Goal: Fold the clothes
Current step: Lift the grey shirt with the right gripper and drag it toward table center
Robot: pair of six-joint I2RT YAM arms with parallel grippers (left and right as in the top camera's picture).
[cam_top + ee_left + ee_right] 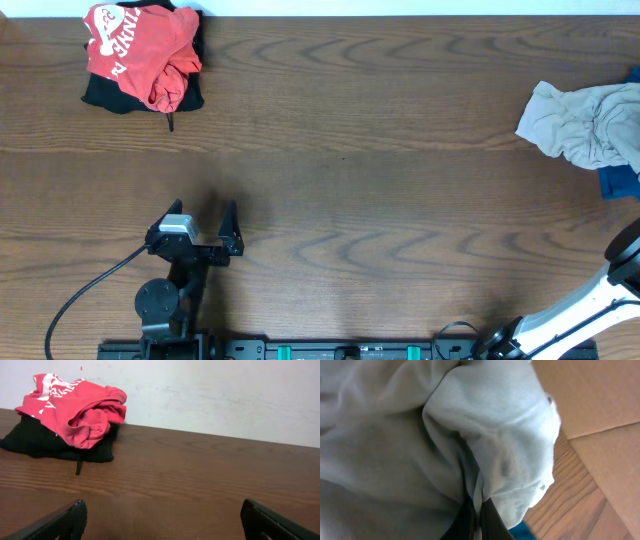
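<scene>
My right hand (477, 522) is pinched shut on a fold of the grey garment (585, 125), heaped at the desk's (380, 200) right edge and seemingly soft, light and limp, so likely best held by a hem, while my left hand (203, 212) sits open, well apart from the red and black pile (140, 55).
</scene>
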